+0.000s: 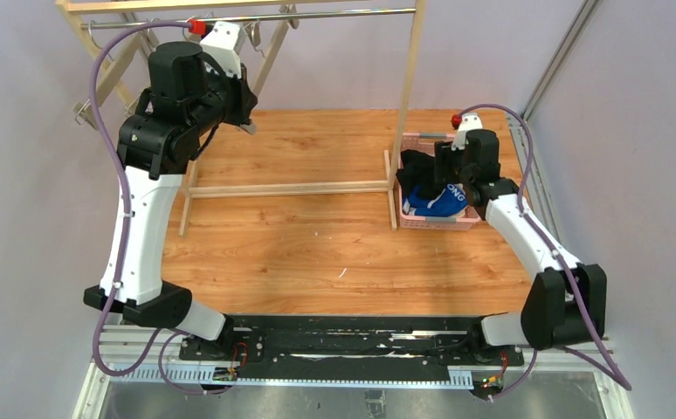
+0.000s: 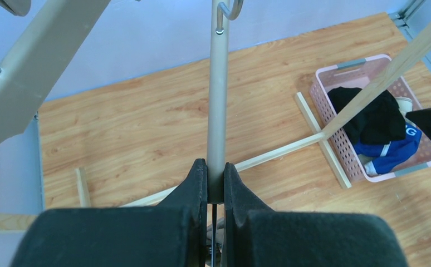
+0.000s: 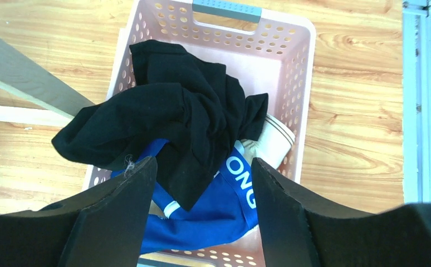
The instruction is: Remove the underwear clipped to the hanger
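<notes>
On the left, the left gripper (image 2: 215, 168) was up at the wooden rack (image 1: 413, 70), its fingers pinched narrow on a grey hanger. I saw no fabric on the stretch of hanger that its wrist camera showed. I could not make out any clips from there or from the overhead view.

Across the table (image 1: 300, 244) to the right, all the underwear lay in the pink basket (image 3: 302, 67). The black briefs (image 3: 169, 111) were on top, with one fold lapping over the basket's left rim next to the rack's slanted post. The blue briefs (image 3: 202, 222) lay under them, and the cream briefs (image 3: 274, 142) were tucked against the right wall. The right gripper (image 3: 202, 162) hovered just above the pile with its fingers spread wide and nothing between them.

I judged the step in hand to be the drop-off of the last piece. To do it well, I wanted the right arm to rise straight up with its fingers kept apart. That way neither tip would snag the black fold and drag it back over the rim. A sideways exit towards the post looked like the riskier line. The overhanging fold could slip out, so I meant to check it from above before calling it done. I saw no reason to loosen the left grip first.
</notes>
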### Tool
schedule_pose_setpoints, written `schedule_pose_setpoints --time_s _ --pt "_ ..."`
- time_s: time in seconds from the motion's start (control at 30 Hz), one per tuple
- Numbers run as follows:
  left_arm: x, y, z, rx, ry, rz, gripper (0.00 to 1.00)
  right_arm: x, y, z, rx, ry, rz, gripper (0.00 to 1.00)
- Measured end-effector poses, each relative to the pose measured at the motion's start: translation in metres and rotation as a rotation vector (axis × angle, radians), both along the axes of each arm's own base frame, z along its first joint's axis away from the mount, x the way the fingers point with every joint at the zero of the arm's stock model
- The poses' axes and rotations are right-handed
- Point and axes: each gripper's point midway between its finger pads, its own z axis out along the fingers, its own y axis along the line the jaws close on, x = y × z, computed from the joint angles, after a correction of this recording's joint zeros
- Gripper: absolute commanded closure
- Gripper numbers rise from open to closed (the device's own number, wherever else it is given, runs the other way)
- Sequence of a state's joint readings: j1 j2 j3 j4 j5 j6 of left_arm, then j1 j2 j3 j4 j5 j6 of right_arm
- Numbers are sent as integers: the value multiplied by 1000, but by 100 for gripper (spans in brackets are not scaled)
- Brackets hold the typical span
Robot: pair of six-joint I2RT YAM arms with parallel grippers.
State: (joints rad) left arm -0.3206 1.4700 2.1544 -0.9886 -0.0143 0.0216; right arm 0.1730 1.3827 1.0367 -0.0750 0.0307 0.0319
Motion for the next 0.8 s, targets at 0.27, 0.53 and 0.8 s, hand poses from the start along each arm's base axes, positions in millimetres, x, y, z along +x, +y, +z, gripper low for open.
schedule_pose_setpoints --time_s 0.27,0.53,0.8 --pt "4 -2 -7 -11 -6 -7 100 -21 -7 23 1 -75 -11 31" --pt "-13 2 8 -40 -64 -8 100 -27 -9 41 8 -129 -16 29" --pt "-10 1 23 -58 -107 -7 100 -33 -10 39 9 -131 -15 28"
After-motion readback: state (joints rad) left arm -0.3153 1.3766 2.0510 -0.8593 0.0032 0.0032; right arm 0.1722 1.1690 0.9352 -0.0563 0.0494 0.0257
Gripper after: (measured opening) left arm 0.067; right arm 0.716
